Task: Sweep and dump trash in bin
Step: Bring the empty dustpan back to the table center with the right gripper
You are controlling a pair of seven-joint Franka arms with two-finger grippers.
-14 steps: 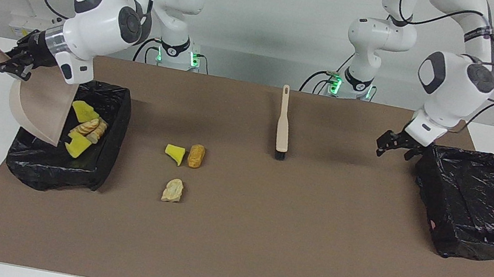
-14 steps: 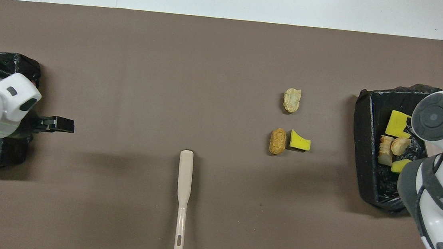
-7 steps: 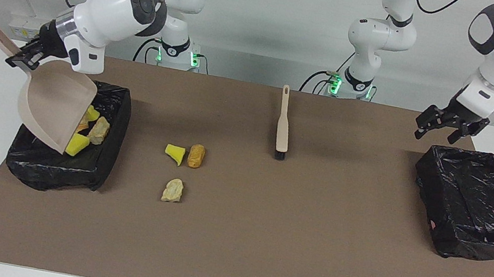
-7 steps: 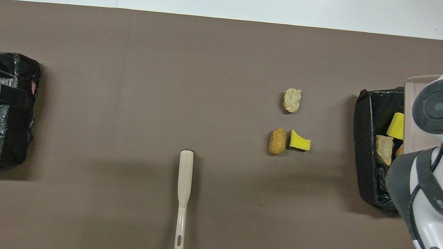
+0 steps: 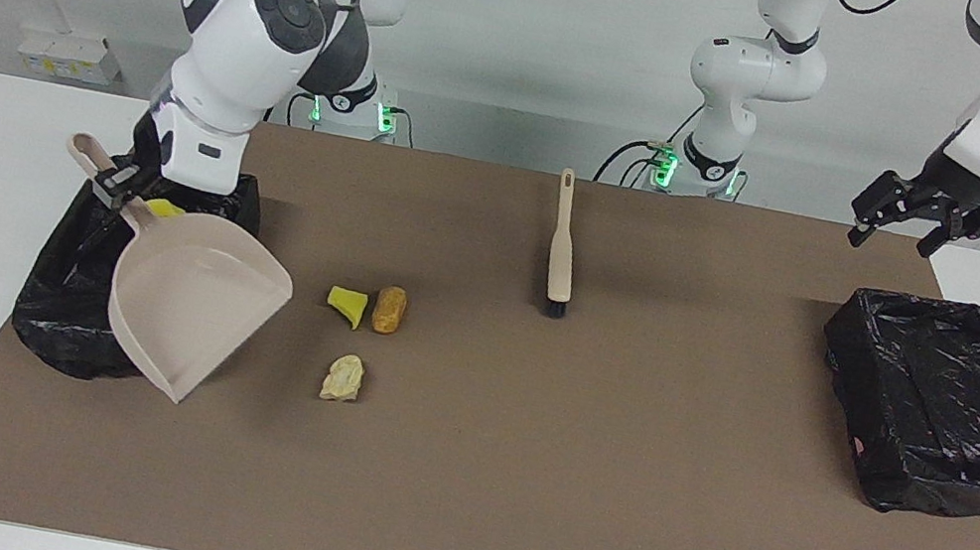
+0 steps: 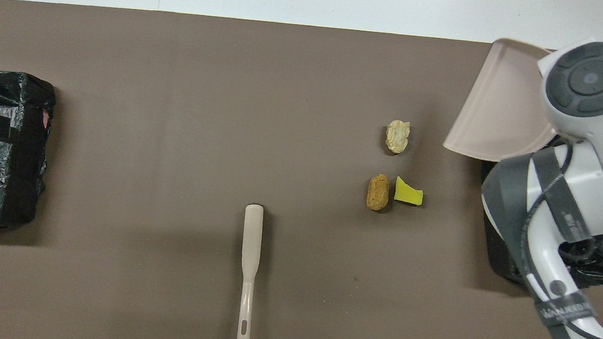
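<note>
Lying on mat: 3 trash pieces [image 5: 355, 336]; right jaws gripping dustpan [image 5: 193, 303], left wide.

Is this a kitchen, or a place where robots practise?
Probably a robot practice lab: two robot arms at a plain table with a brown mat, a dustpan, a brush and pretend trash to sweep.

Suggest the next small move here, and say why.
Probably the right hand should lower the emptied dustpan onto the mat beside the three pieces lying there. The brush lies untouched, and the left hand hangs open above the other bin.
</note>
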